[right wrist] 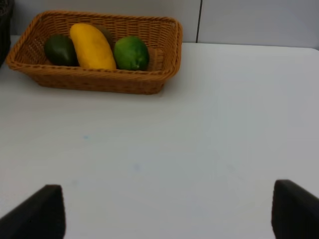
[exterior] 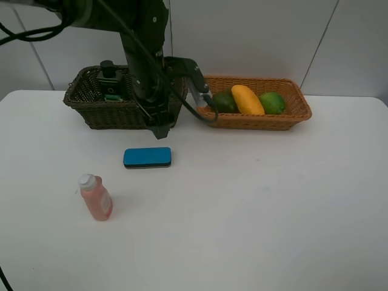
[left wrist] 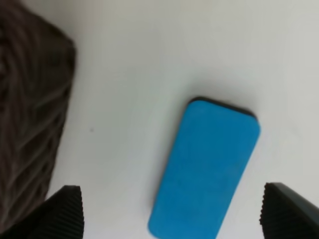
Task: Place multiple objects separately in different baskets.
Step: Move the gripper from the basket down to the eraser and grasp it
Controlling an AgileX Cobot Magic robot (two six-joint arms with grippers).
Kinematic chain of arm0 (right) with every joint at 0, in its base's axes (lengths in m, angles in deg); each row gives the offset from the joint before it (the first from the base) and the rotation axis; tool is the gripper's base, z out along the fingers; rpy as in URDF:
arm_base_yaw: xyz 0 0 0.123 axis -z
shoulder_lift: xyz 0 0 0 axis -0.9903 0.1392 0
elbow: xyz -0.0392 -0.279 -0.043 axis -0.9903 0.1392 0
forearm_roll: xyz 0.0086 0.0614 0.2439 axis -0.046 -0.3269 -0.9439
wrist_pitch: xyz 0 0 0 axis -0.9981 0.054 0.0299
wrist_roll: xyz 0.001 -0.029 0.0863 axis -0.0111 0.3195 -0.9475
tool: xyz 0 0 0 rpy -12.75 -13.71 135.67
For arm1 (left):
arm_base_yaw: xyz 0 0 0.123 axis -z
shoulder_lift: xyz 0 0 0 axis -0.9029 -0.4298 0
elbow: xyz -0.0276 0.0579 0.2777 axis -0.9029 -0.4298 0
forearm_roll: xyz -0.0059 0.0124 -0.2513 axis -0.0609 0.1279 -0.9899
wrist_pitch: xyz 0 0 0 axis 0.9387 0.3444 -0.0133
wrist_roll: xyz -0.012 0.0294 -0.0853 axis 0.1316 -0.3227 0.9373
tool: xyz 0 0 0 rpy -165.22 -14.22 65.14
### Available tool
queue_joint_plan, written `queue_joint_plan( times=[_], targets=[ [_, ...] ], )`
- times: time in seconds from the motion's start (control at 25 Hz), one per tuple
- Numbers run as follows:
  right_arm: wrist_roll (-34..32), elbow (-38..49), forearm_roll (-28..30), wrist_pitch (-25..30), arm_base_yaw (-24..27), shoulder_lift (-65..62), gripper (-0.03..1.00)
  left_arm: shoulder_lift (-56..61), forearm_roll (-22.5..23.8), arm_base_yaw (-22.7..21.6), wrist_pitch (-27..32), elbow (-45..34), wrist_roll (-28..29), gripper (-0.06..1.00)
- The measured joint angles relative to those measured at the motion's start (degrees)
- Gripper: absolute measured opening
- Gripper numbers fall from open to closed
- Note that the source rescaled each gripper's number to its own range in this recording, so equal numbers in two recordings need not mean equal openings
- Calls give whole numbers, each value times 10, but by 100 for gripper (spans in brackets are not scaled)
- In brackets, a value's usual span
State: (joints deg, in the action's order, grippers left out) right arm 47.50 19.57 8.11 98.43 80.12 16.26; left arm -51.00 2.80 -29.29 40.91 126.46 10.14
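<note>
Sorting stood partly complete on the white table (exterior: 273, 212). Along its far edge sat two wicker baskets: the dark brown-green basket (exterior: 91, 106) toward the far-left corner and the orange-tan basket (exterior: 285, 118) right of centre. The orange-tan basket held the yellow mango (exterior: 247, 99), with the dark green avocado (exterior: 224, 102) and the bright green round fruit (exterior: 272, 102) touching it on either side. The dark green pump bottle (exterior: 110, 79) stood inside the dark basket. Two items lay loose on the left half of the table: the pink white-capped bottle (exterior: 96, 197), toward the near edge, and the blue eraser block (exterior: 147, 157), near the front of the dark basket. The left gripper (left wrist: 172, 211) hung above the eraser with jaws wide apart and nothing held. The right gripper (right wrist: 164, 214) was likewise spread and empty over bare table. Step in hand, as judged: picking up the eraser. The next move called for a straight descent until the fingers bracketed the block's long sides, then closure
</note>
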Motion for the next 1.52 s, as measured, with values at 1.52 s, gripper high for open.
queue_joint_plan(
  times=[1.52],
  targets=[
    [0, 0, 0, 0, 0, 0, 99, -125, -55, -15, -51, 0, -133, 92]
  ],
)
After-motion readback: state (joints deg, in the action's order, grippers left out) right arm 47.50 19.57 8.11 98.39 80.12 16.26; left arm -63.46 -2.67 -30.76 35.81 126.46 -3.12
